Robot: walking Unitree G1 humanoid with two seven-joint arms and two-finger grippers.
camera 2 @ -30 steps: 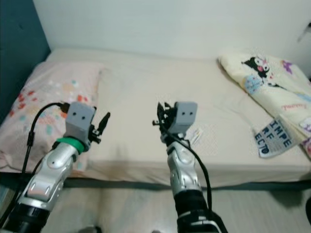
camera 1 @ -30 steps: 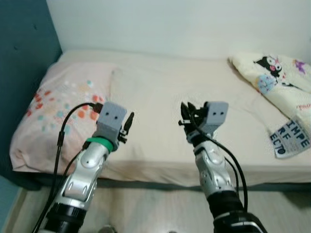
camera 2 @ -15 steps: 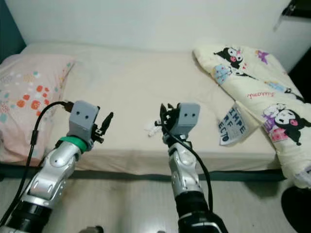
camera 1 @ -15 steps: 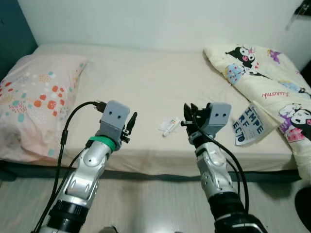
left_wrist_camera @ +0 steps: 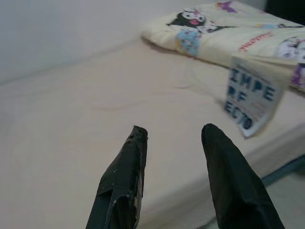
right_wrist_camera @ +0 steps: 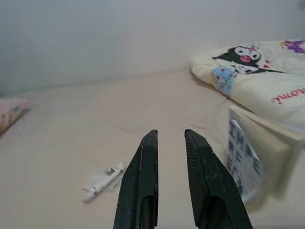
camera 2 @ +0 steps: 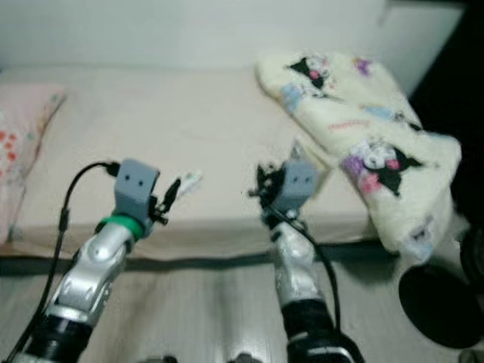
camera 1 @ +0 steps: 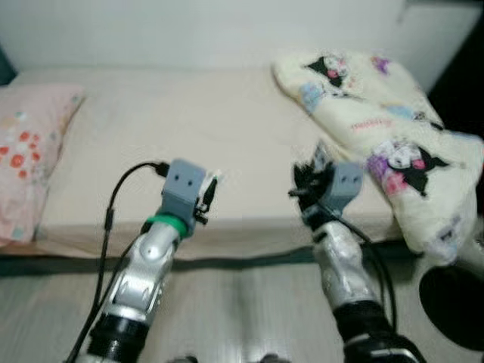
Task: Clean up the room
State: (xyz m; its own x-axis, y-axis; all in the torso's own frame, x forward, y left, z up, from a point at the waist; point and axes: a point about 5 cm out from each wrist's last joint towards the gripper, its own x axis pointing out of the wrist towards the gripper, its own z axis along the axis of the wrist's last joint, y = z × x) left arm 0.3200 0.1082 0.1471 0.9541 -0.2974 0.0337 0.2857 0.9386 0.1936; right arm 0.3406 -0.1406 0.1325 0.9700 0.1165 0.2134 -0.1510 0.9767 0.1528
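A cream-sheeted bed [camera 1: 151, 121] stood against a pale wall, with a patterned pillow [camera 1: 26, 162] at the far left and a cartoon-print quilt [camera 1: 378, 121] heaped on the right. The right wrist view revealed a small white tube-like item [right_wrist_camera: 104, 182] lying on the sheet left of a lettered card [right_wrist_camera: 243, 162] propped near the quilt. Both arms were raised side by side at the bed's near edge. The left gripper [left_wrist_camera: 172, 132] had its fingers spread apart; the right gripper [right_wrist_camera: 169, 134] showed a narrow gap, holding nothing.
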